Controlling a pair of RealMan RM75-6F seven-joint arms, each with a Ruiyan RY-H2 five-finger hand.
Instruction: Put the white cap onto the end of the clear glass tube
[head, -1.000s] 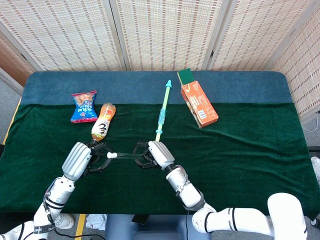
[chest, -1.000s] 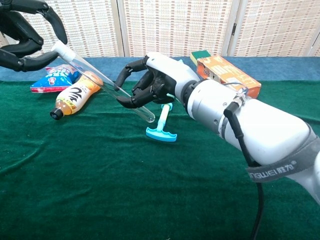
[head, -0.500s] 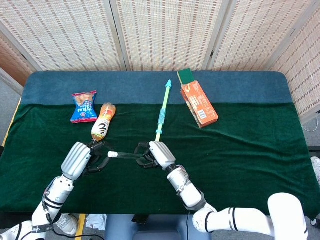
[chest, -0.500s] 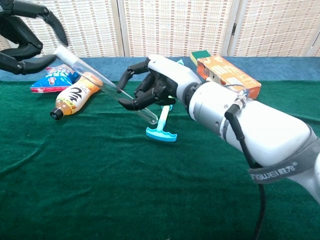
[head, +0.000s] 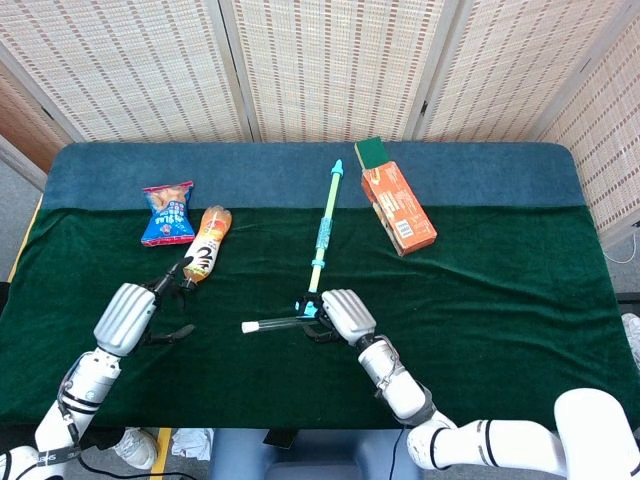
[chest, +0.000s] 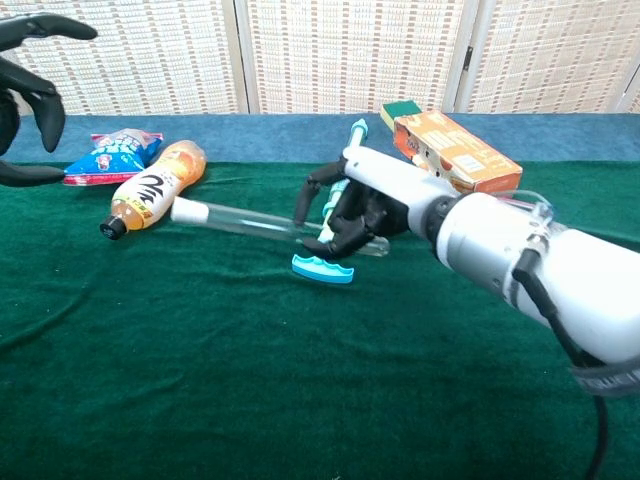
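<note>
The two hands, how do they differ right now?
The right hand grips the clear glass tube, which is fitted with the white cap; the left hand holds nothing. The right hand's fingers curl around the tube, while the left hand's fingers are spread apart. Both are over the green cloth.

Markings check, both views. Drink bottle (chest: 152, 187) near my left hand (chest: 22, 70): large dark numeral-like mark on white label, looks like "2" but not certain. Snack bag (head: 168, 212): print present, too small to read. Orange box (chest: 455, 151): white print on side, illegible. Nothing else legible.
</note>
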